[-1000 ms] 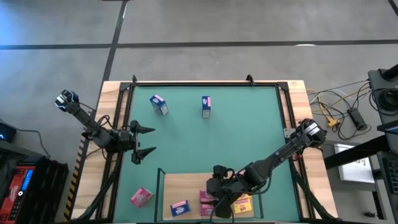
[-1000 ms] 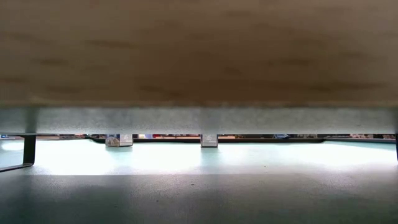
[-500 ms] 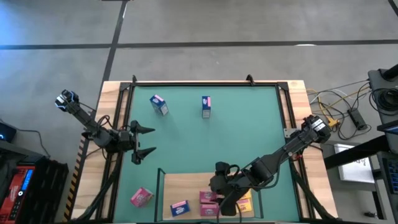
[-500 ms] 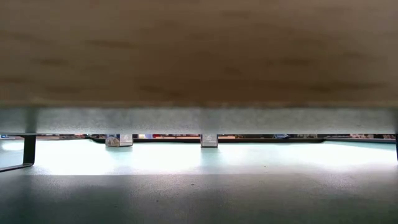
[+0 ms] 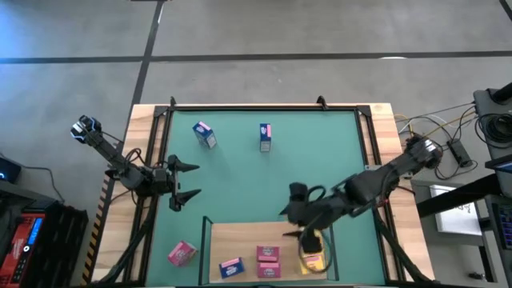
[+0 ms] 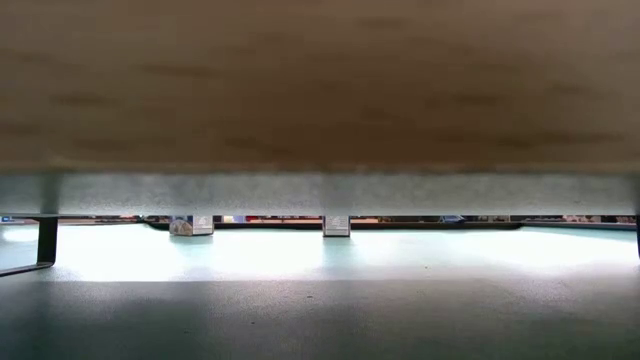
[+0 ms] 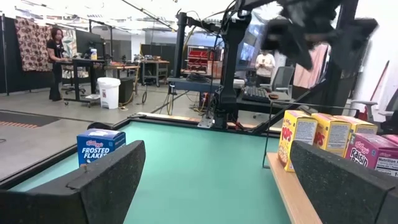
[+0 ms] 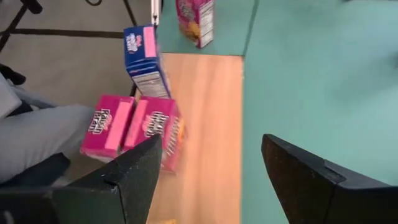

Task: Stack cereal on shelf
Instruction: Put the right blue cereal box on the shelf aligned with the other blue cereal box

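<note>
The shelf (image 5: 240, 240) is a light-wood board at the mat's near edge. On it stand a blue cereal box (image 5: 230, 266), two pink ones (image 5: 268, 258) and yellow ones (image 5: 312, 253). Three more boxes rest on the green mat: a pink one (image 5: 182, 253) left of the shelf, a blue one (image 5: 204, 134) and another (image 5: 265, 137) toward the far edge. My right gripper (image 5: 290, 210) hovers open above the shelf's far edge with nothing between its fingers (image 8: 211, 146). At the mat's left side my left gripper (image 5: 190, 181) waits open and empty.
A black rail frames the green mat (image 5: 320, 152), whose middle is free. Cables and gear (image 5: 448, 148) lie off the table's right side. In the low view the shelf's underside (image 6: 320, 90) fills the upper picture. People stand in the room beyond.
My right gripper has risen from just over the pink and yellow boxes on the shelf and drawn back toward the far and right edges, rolling a little. The yellow boxes are still partly covered. The boxes stay in place.
</note>
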You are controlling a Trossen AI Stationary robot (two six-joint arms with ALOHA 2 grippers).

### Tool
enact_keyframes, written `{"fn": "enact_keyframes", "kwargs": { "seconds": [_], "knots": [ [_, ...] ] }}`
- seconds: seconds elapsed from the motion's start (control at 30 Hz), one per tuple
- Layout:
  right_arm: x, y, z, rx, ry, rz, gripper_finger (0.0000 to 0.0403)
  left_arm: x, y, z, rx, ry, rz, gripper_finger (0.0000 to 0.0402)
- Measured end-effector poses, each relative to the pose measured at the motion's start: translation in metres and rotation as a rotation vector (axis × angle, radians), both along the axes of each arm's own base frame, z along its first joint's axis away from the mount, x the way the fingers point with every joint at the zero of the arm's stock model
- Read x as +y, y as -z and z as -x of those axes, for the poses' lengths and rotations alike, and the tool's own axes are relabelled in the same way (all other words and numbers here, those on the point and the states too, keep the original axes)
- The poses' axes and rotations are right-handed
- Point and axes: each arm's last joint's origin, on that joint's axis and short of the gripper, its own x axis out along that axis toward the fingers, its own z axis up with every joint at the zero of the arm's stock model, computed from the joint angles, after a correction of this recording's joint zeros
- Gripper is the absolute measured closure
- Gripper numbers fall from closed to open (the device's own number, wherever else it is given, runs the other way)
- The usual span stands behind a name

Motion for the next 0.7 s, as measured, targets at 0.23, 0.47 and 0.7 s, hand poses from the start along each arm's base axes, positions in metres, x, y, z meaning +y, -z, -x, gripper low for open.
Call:
{"fn": "enact_keyframes", "kwargs": {
  "seconds": [0.23,0.47,0.7],
  "knots": [
    [-0.032,-0.044,0.045,-0.118,0.028,0.050,0.0131,0.000,0.000,0.000,0.001,0.000,-0.001,0.0018],
    [-0.063,-0.069,0.093,-0.211,0.163,0.150,0.0142,0.000,-0.002,0.000,-0.015,-0.001,0.009,0.0018],
    [-0.073,-0.034,0.104,-0.163,0.277,0.235,0.0151,0.001,-0.009,0.002,-0.092,0.006,0.118,0.0018]
  ]
}}
